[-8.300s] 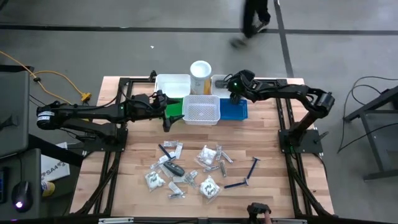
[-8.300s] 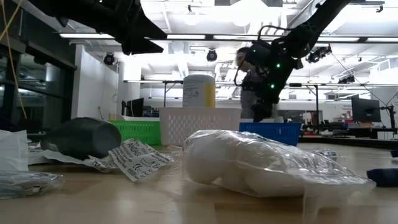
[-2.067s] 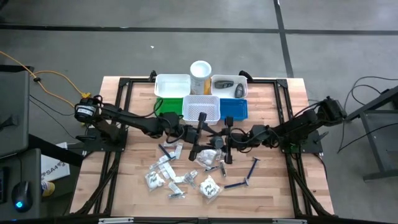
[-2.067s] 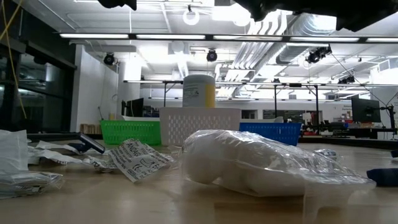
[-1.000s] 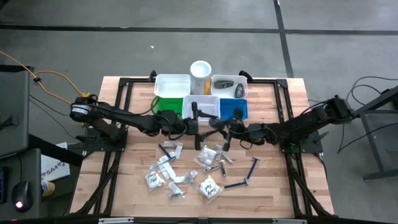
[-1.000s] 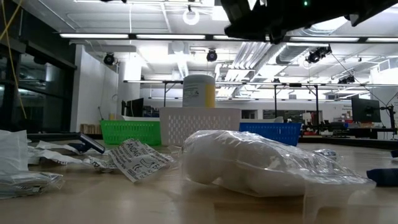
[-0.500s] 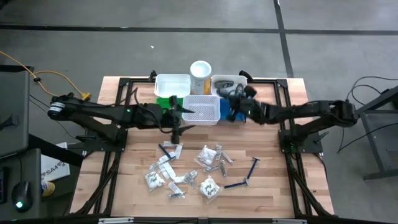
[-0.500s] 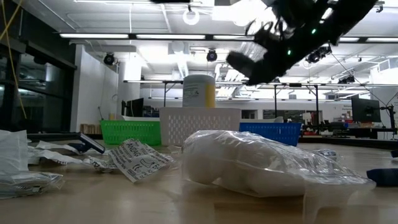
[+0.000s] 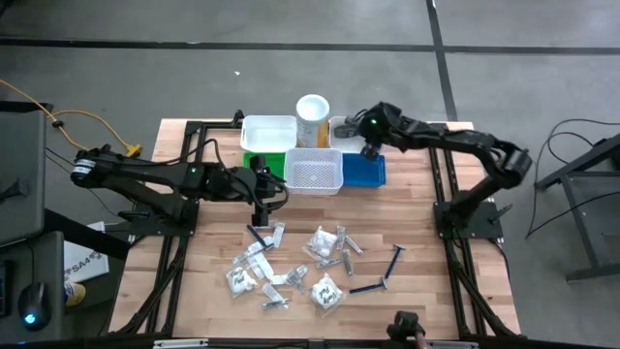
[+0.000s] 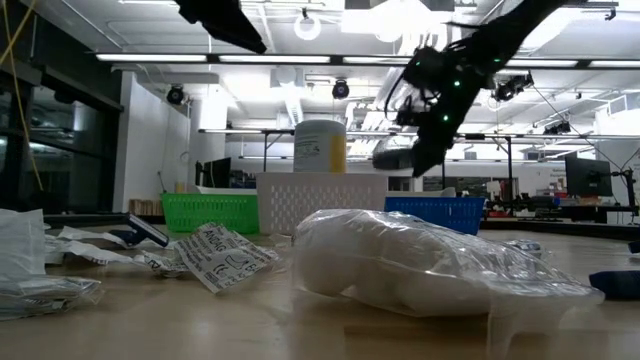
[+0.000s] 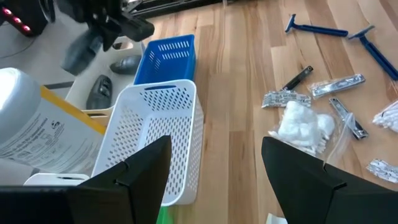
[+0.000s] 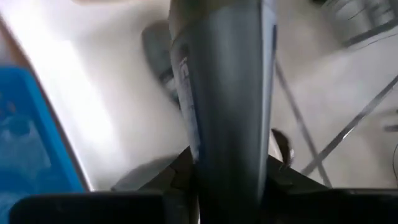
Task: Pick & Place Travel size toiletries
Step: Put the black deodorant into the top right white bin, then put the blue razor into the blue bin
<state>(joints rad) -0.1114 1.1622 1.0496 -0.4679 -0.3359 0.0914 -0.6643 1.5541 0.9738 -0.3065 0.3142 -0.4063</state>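
The travel size toiletries [image 9: 291, 262] lie scattered on the near half of the wooden table: crinkly packets, sachets and three blue razors [image 9: 392, 257]. My right gripper [image 9: 369, 145] hangs over the white bin [image 9: 341, 125] at the back right, shut on a dark grey oval piece [image 10: 393, 158]. Two more dark oval pieces [image 11: 99, 90] lie in that bin. My left gripper [image 9: 260, 202] stands open and holds nothing, left of the white perforated basket [image 9: 312, 172]. My right gripper pinches the dark grey oval piece by one end [image 12: 224, 149] between its two fingers [image 12: 181, 171]. The fingers slant down toward the far edge. The rest of the piece [image 11: 78, 53] sticks out past the fingertips, lifted clear above the white bin.
At the back stand a second white bin [image 9: 268, 131], a green bin [image 9: 263, 163], a blue bin [image 9: 366, 171] and a tall white-and-yellow cylinder [image 9: 312, 111]. A person's hand [image 9: 412, 332] shows at the near edge.
My right gripper has swung from the middle of the table toward the far edge, up over the back-right white bin, carrying the grey piece and tipping its fingers downward. My left gripper has drawn back toward the table's left edge, still open.
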